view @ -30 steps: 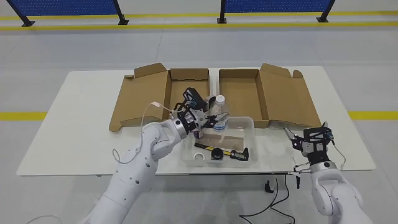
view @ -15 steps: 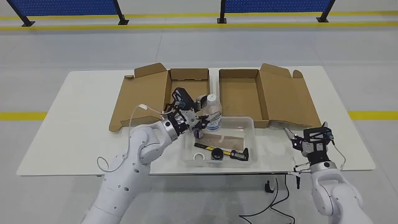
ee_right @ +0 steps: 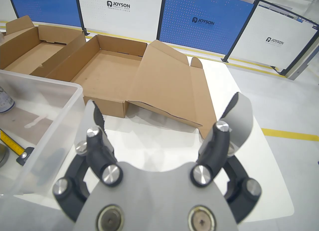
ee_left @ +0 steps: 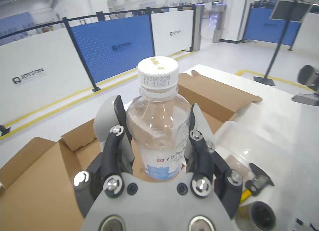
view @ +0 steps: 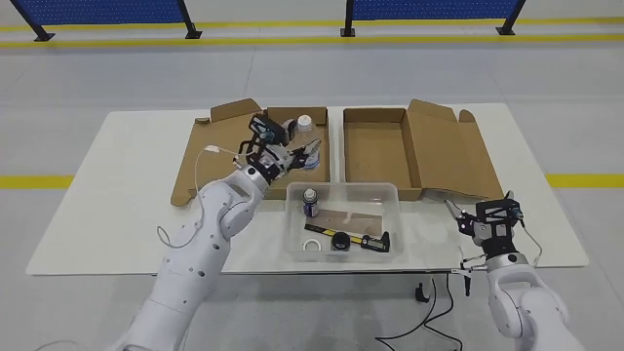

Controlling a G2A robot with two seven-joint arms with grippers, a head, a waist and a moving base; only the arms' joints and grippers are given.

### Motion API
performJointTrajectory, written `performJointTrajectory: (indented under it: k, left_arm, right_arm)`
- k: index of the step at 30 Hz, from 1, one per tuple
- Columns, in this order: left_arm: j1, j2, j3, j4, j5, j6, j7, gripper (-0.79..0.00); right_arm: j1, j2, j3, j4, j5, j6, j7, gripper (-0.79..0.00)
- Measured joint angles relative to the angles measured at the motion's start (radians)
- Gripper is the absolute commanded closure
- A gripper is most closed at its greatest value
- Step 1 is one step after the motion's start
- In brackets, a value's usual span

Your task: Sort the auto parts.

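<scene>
Left pincer (view: 303,151) is off the clear bin (view: 361,185) now, moved toward 11 o'clock with the bottle (ee_left: 157,130) in it. It hangs over the left cardboard box (view: 283,117), near that box's 2 o'clock corner. Right pincer (ee_right: 165,103) hasn't budged: same spot at the bench (view: 127,175) edge, 4 o'clock of the bin, fingers spread, nothing between them.

Count:
- 2 open cardboard boxes side by side, the right box (view: 375,156) at 1 o'clock of the bin
- 1 bin, 1 bottle, 2 pincers
- Inside the bin: 1 small can (view: 310,198) upright in the 10 o'clock corner and 1 white ring (view: 310,245) in the 8 o'clock corner
- Also in the bin: dark tools (view: 359,241) along the 6 o'clock wall, can't split those into a count

Bottle vs left pincer: clamped between both fingers at mid-body. White cap sticks out past the fingertips toward 12 o'clock, label end hangs down below the fingers. It clears the box floor.
</scene>
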Motion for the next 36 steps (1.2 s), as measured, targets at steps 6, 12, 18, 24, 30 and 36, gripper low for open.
performJointTrajectory:
  k: [6, 12, 18, 24, 30, 36]
  left_arm:
    - [-0.091, -0.017, 0.04, 0.174, 0.046, 0.075, 0.085, 0.0]
    - [-0.181, -0.04, 0.087, 0.358, 0.064, 0.117, 0.151, 0.0]
    - [-0.233, -0.062, 0.129, 0.51, 0.091, 0.165, 0.234, 0.0]
    - [-0.266, -0.078, 0.149, 0.617, 0.087, 0.167, 0.298, 0.0]
    - [-0.283, -0.093, 0.156, 0.705, 0.068, 0.185, 0.339, 0.0]
    - [-0.301, -0.109, 0.164, 0.772, 0.045, 0.197, 0.343, 0.0]
  right_arm:
    - [0.0, 0.0, 0.0, 0.0, 0.0, 0.0, 0.0, -0.785]
    - [0.0, 0.0, 0.0, 0.0, 0.0, 0.0, 0.0, -0.785]
    - [0.0, 0.0, 0.0, 0.0, 0.0, 0.0, 0.0, -0.785]
    - [0.0, 0.0, 0.0, 0.0, 0.0, 0.0, 0.0, -0.785]
    - [0.0, 0.0, 0.0, 0.0, 0.0, 0.0, 0.0, -0.785]
    - [0.0, 0.0, 0.0, 0.0, 0.0, 0.0, 0.0, -0.785]
